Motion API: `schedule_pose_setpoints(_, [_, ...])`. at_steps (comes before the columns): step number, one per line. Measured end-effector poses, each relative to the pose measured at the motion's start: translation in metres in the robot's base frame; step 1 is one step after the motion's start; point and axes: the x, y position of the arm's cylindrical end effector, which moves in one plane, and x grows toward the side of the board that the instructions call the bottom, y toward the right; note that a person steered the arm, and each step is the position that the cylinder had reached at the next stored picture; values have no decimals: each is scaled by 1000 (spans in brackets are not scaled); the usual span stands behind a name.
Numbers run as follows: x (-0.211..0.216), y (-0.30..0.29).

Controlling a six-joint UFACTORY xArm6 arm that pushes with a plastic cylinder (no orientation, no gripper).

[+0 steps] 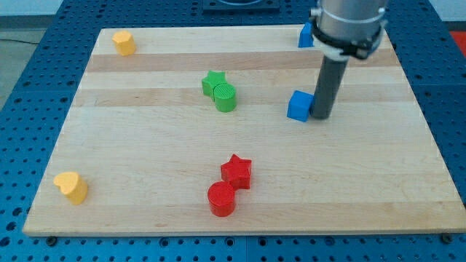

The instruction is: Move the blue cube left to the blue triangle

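Note:
The blue cube [298,106] sits on the wooden board right of centre. My tip [321,116] stands right beside the cube, touching or nearly touching its right side. The blue triangle [306,35] is at the view's top edge of the board, above the cube and partly hidden behind the arm's grey body.
A green star [214,82] and green cylinder [226,97] sit together at centre. A red star [237,171] and red cylinder [221,199] sit near the view's bottom. A yellow block [124,42] is top left, a yellow heart [71,186] bottom left.

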Motion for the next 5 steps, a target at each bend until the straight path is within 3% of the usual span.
schedule_pose_setpoints(1, [6,10])
schedule_pose_setpoints(2, [31,-20])
schedule_pose_setpoints(3, [-9,-54])
schedule_pose_setpoints(4, [-37,-14])
schedule_pose_setpoints(5, [-104,-12])
